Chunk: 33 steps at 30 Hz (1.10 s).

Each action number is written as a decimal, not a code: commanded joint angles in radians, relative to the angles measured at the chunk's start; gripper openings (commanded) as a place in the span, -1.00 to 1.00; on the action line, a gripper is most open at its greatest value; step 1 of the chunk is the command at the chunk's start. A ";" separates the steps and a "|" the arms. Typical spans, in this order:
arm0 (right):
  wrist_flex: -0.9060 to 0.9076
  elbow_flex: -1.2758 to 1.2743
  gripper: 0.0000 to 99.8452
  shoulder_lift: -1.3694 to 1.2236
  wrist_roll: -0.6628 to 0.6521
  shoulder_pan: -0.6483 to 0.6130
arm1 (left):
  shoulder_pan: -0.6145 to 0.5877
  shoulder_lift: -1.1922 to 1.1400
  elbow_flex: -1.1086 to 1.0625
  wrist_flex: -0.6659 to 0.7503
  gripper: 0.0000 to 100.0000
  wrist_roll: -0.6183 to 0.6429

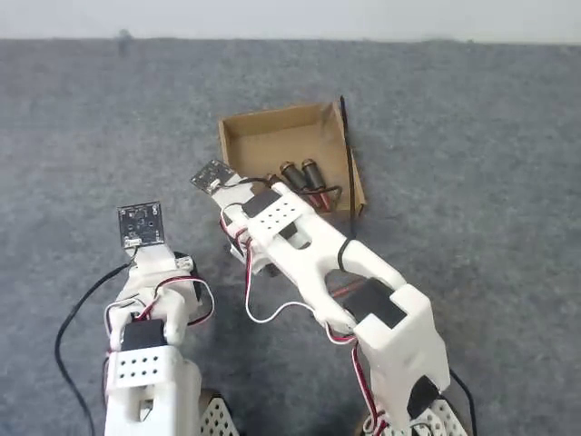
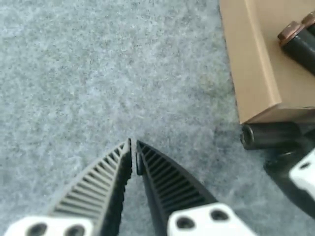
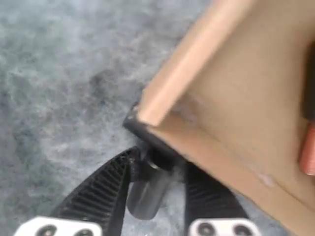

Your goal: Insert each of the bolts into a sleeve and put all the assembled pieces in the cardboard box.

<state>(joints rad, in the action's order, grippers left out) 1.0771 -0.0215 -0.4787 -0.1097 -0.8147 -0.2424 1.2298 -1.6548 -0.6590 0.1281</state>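
Right arm (image 1: 309, 263) stretched diagonally toward open brown cardboard box (image 1: 272, 145), right end effector (image 3: 157, 164) pinching dark cylindrical sleeve (image 3: 143, 194) at the box's outer corner; left arm (image 1: 150, 304) folded, left end effector (image 2: 134, 143) pressed together above grey felt desk (image 2: 98, 73); dark assembled pieces (image 1: 304, 177) lying inside box.

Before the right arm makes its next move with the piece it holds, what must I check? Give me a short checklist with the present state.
1. Right end effector grips the dark piece: ok.
2. Dark piece fully assembled: cannot tell.
3. Piece above cardboard box opening: not ok, outside, at its corner.
4. Left end effector apart from box: ok, shut, empty.
5. Free room in box beside stored pieces: ok.
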 commanded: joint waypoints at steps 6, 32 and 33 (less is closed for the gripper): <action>0.007 -0.002 -0.98 0.012 -0.008 0.008 | 0.000 -0.008 0.050 0.025 -0.98 -0.003; 0.211 -0.779 -0.99 1.026 -0.121 0.674 | 0.002 -0.006 0.042 0.026 -0.98 -0.003; 0.189 -0.804 -0.99 1.026 -0.135 0.711 | 0.002 -0.006 0.042 0.026 -0.98 -0.003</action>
<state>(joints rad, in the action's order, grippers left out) 1.3103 -0.7856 0.4818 -0.1880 -0.2071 -0.2424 1.2298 -1.6548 -0.6590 0.1281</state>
